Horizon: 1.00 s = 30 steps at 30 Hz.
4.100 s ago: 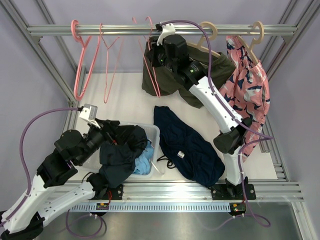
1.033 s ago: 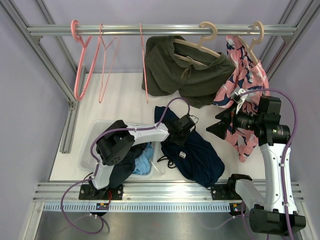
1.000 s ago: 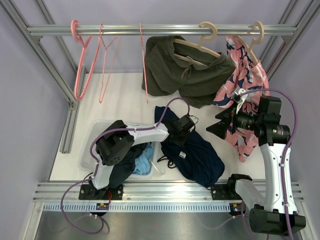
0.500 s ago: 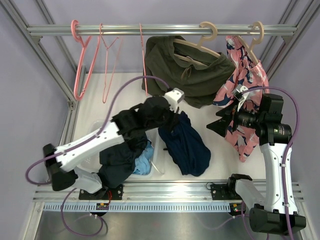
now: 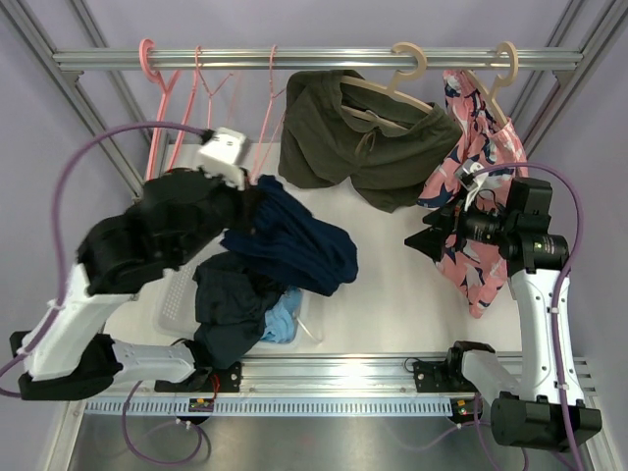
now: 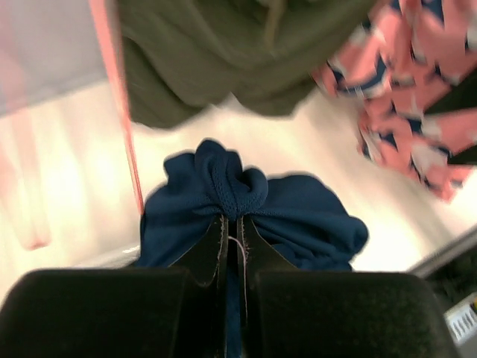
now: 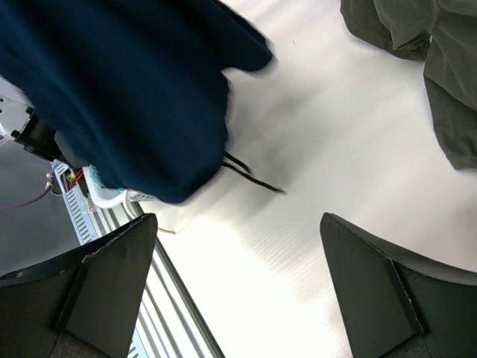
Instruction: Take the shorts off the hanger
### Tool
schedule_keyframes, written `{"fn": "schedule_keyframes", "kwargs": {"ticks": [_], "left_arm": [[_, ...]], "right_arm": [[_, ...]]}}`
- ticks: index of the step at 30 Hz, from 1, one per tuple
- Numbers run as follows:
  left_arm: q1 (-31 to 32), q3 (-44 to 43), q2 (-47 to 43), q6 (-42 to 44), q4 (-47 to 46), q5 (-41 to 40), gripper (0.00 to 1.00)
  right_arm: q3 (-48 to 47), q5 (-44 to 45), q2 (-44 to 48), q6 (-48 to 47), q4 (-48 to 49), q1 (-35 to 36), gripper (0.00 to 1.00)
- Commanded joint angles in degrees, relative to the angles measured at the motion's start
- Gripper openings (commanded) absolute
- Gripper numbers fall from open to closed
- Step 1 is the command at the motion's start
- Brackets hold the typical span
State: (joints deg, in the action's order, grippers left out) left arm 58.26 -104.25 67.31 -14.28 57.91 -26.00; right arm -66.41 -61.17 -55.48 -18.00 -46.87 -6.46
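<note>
My left gripper [image 6: 232, 221] is shut on a bunched fold of the deep navy shorts [image 6: 253, 205], which hang from it in the air. In the top view these shorts [image 5: 299, 247] drape over the bin's right side, with the left gripper [image 5: 257, 208] at their upper left edge. The dark slate-navy shorts [image 5: 231, 304] and the light sky-blue shorts [image 5: 282, 322] lie in the clear bin [image 5: 175, 294]. My right gripper [image 5: 417, 242] stands open at mid-height on the right, with only the white table showing between its fingers [image 7: 112, 276].
Olive-green shorts [image 5: 363, 137] hang on a wooden hanger from the top rail [image 5: 118, 61]. A pink patterned pair [image 5: 481, 186] hangs at the far right, just behind my right arm. Several bare pink hangers [image 5: 162, 128] hang at the left.
My left arm has lifted the deep navy shorts off the table and swung them up and left over the bin. The right arm has moved down and to the right.
</note>
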Motion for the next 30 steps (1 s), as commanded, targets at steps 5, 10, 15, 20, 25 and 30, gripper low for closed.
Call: {"fn": "schedule_keyframes", "kwargs": {"ticks": [5,10,15,20,25,30], "left_arm": [[-0.16,-10.0,-6.49,4.96,4.4,-17.5,0.0],[-0.08,-15.63,-6.83,6.81,7.39,-22.33,0.0],[-0.08,-11.78,-8.86,6.99,5.2,-23.49,0.0],[-0.08,-5.28,-9.13,5.85,2.48,-20.32,0.0],[-0.08,0.96,-10.18,1.11,0.1,-16.82,0.0],[-0.08,9.22,-13.86,-8.01,0.45,-12.77,0.0]], "right_arm": [[-1.88,-1.85,-1.64,1.04,3.01,-0.4,1.0],[-1.79,-1.5,-2.17,0.95,3.45,-0.4,1.0],[-1.44,-1.24,-2.35,1.3,3.89,-0.4,0.99],[-1.26,-0.97,-2.52,1.3,3.98,-0.4,0.99],[-1.26,-0.53,-2.35,0.51,3.46,-0.4,1.0],[-0.56,0.08,-1.82,-0.1,2.93,-0.4,1.0]]}}
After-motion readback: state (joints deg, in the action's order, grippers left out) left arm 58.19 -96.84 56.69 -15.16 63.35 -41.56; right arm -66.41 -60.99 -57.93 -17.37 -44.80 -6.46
